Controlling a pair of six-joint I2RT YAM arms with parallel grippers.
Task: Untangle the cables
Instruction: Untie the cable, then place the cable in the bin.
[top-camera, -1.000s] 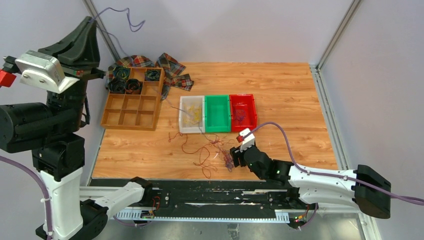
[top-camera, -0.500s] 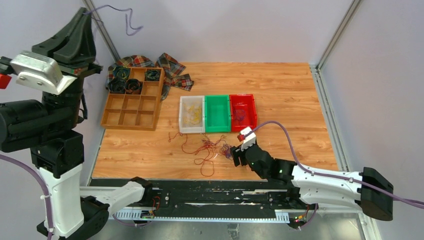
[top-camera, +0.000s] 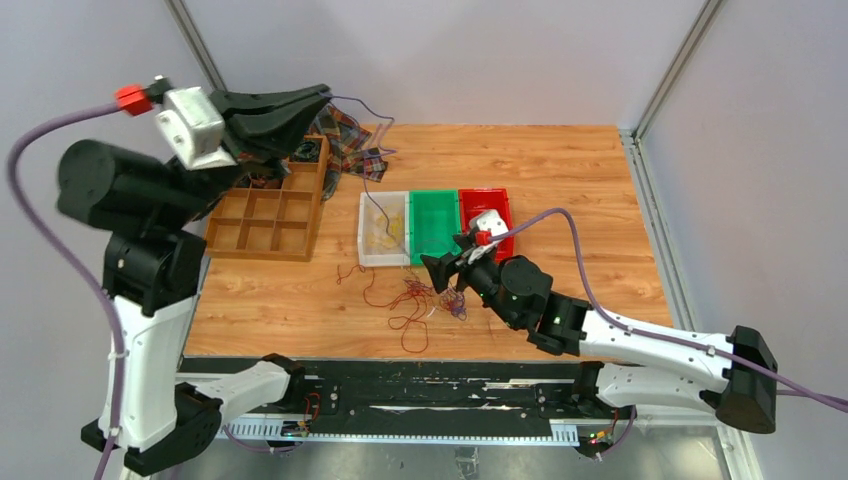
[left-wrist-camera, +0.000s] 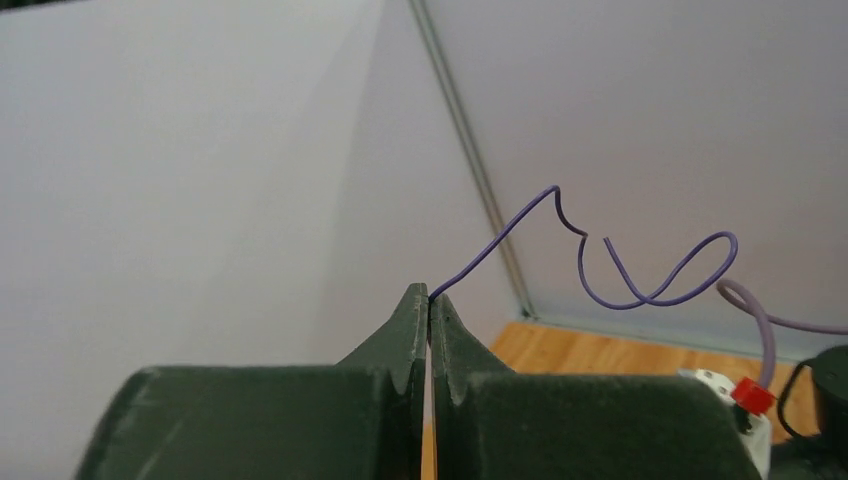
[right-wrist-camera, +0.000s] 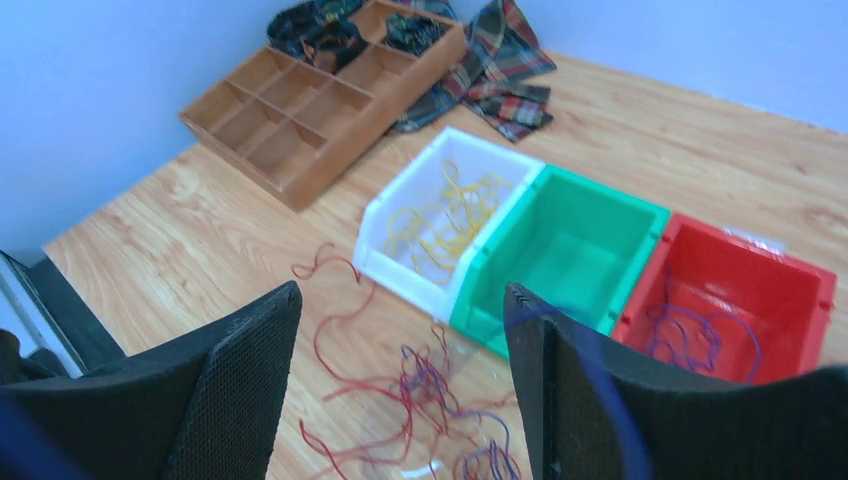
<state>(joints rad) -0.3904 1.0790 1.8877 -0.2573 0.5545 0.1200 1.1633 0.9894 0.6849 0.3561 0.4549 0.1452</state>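
A: Left pincer (left-wrist-camera: 430, 298) raised at far left, clamped tight on one purple wire (left-wrist-camera: 500, 235). Right pincer (top-camera: 442, 268) spread wide, holding nothing, above the cables (top-camera: 425, 298).

B: Suggest carrying the purple across to the red bin (top-camera: 488, 193), lifting its tail clear. Cables: thin red-brown and purple loops, loosely knotted, on the counter (top-camera: 560, 170) just near of the bins.
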